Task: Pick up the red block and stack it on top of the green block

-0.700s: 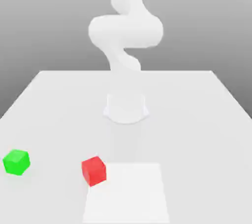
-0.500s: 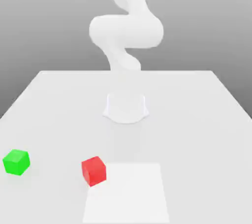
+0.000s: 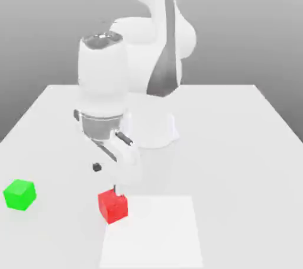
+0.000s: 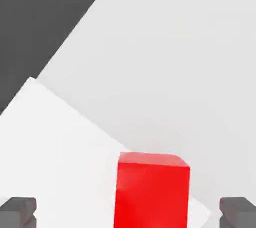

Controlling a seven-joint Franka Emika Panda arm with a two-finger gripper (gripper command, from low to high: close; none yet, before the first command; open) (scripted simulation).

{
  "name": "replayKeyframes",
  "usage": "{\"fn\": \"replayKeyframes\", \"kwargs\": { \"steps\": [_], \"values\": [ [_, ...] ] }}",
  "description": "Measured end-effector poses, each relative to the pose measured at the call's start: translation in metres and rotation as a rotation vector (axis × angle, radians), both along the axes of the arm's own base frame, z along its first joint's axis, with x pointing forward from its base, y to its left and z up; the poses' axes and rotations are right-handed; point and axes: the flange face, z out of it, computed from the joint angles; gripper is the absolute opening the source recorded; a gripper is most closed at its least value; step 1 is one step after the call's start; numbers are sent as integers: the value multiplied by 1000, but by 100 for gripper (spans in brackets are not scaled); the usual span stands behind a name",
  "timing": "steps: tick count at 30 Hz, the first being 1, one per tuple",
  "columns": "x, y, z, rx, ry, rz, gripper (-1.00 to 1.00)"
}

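Right now your gripper (image 4: 128,213) is poised above the red block (image 3: 112,206), its two fingers well apart, one to either side of the cube in the hand view, and nothing is clamped between them. The red block sits on the table (image 3: 237,173) at a corner of the pale square (image 3: 155,235), while the green block (image 3: 20,194) rests well apart from it, toward the exterior view's left.

You look lined up for the grasp, and the twist of the hand seems to suit the cube's faces (a good sign, though you can't judge the height well from here). What you should watch is the descent. If you come down off-centre, one fingertip could land on the cube's top or shove it sideways before the other arrives. If you close too high, you pinch only the upper edge, and the cube may tilt or slip as you lift.

Later, your risk moves to the green block: it appears turned at its own angle, so a careless release could leave the red one overhanging. Carry too low and you could knock your target away; let go too high and the red cube may bounce off.
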Motion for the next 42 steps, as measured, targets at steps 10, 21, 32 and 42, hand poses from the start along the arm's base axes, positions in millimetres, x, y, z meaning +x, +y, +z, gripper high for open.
{"fn": "replayKeyframes", "kwargs": {
  "steps": [10,21,32,42],
  "values": [
    [-3,3,-60,3,8,-1,-100],
    [1,2,-27,3,1,-4,-100],
    [3,-74,22,8,3,33,-100],
    [-56,-231,-16,3,8,-75,100]
  ]
}}
